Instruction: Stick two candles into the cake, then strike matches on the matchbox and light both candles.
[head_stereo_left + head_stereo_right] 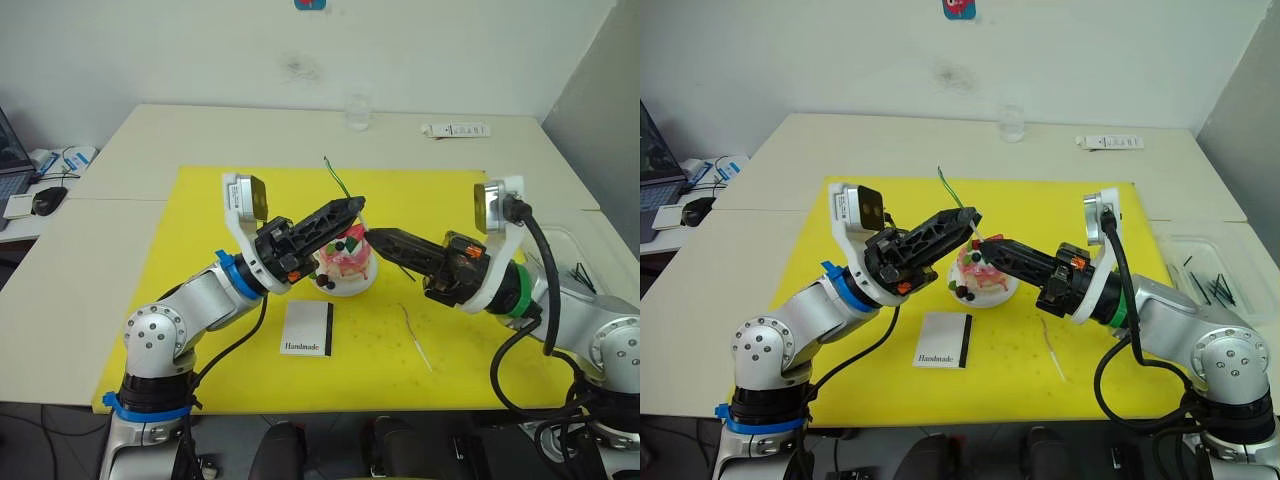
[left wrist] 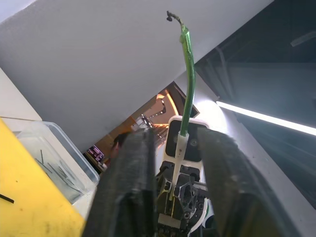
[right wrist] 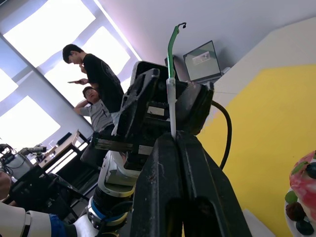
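The word "Handmade" is showing in small dark letters on the white matchbox (image 1: 307, 328). The word is sitting along the box's near edge, at about 6 o'clock on the box. The box is lying on the yellow mat (image 1: 200, 210), at about 7 o'clock from the cake (image 1: 345, 262). No other words or numbers are showing clearly enough to read.

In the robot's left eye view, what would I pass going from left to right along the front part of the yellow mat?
Flat white rectangular matchbox with a black strip → thin whitish candle stick lying loose on the yellow mat.
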You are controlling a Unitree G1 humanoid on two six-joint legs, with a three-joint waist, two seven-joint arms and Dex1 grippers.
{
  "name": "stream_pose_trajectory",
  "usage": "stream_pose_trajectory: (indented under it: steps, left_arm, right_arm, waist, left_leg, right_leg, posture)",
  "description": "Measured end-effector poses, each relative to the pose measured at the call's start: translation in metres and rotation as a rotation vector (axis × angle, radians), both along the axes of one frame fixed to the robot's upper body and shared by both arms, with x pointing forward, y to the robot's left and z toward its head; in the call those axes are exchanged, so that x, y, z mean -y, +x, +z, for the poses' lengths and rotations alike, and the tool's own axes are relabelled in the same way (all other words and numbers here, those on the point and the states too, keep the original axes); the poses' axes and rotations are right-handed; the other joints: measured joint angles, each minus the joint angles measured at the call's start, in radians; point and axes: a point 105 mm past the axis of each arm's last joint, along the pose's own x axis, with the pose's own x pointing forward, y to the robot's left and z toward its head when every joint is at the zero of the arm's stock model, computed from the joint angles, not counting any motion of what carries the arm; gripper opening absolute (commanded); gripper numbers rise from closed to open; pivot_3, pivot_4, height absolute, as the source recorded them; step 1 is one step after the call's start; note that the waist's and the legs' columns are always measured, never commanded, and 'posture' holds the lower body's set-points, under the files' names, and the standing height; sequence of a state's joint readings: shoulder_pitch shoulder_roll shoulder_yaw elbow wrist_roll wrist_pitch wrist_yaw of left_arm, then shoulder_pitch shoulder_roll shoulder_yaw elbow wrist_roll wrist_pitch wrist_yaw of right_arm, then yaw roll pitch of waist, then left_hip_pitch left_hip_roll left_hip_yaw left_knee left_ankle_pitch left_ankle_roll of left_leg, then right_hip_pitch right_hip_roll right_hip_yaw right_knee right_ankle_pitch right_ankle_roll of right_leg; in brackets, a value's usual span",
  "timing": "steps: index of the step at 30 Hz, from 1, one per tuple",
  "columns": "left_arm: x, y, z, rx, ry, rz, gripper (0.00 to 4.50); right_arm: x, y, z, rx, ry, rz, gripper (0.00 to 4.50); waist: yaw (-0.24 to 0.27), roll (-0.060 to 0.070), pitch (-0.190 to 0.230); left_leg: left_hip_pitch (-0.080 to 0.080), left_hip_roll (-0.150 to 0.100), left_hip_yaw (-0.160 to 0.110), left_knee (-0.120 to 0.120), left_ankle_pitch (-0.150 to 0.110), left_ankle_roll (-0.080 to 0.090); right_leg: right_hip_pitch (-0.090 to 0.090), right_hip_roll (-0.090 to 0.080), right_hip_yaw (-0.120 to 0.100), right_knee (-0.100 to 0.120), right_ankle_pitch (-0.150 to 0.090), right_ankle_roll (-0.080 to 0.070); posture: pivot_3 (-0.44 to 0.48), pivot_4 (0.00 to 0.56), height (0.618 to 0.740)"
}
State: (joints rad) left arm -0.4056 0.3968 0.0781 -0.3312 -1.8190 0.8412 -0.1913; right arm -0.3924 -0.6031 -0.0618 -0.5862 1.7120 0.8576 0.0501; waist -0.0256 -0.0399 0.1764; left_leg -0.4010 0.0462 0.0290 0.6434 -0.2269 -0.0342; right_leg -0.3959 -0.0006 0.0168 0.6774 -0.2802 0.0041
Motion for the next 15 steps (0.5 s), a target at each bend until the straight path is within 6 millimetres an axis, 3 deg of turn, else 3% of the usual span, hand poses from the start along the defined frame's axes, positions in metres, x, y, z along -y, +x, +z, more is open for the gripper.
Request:
stream_pose_trajectory:
  steps: [2,6,9,15]
  left_arm:
    - [0.0004,0.0005,-0.001,0.0,0.002,-0.001,0.06]
    - [0.0005,0.0002,-0.0015,0.009,0.002,-0.005,0.03]
    - [0.0002,0.0004,-0.0017,0.018,0.004,-0.002,0.0]
    - [-0.0044,0.0085,-0.0034,0.057,0.061,0.092,0.0]
  right_arm:
    - [-0.0009,-0.0006,-0.0005,-0.006,0.0,0.004,0.0]
    - [-0.0001,-0.0017,-0.0004,-0.02,0.004,0.01,0.0]
    - [0.0009,-0.0022,-0.0015,-0.036,0.012,0.012,0.65]
    - [0.0084,0.0034,-0.0068,-0.006,-0.064,-0.043,2.79]
  waist:
    - [0.0,0.0,0.0]
    - [0.0,0.0,0.0]
    - [0.0,0.0,0.0]
    - [0.0,0.0,0.0]
  left_leg:
    - [0.0,0.0,0.0,0.0,0.0,0.0]
    - [0.0,0.0,0.0,0.0,0.0,0.0]
    - [-0.001,0.0,0.0,-0.001,0.0,0.0]
    - [-0.001,0.0,0.0,-0.001,0.0,0.0]
  right_leg:
    - [0.0,0.0,0.0,0.0,0.0,0.0]
    - [0.0,0.0,0.0,-0.001,0.0,0.0]
    - [0.0,0.0,0.0,-0.001,0.0,0.0]
    - [-0.001,0.0,0.0,-0.002,0.0,0.0]
  posture:
    - [0.0,0.15,0.74]
    - [0.0,0.15,0.74]
    - [0.0,0.15,0.74]
    - [0.0,0.15,0.74]
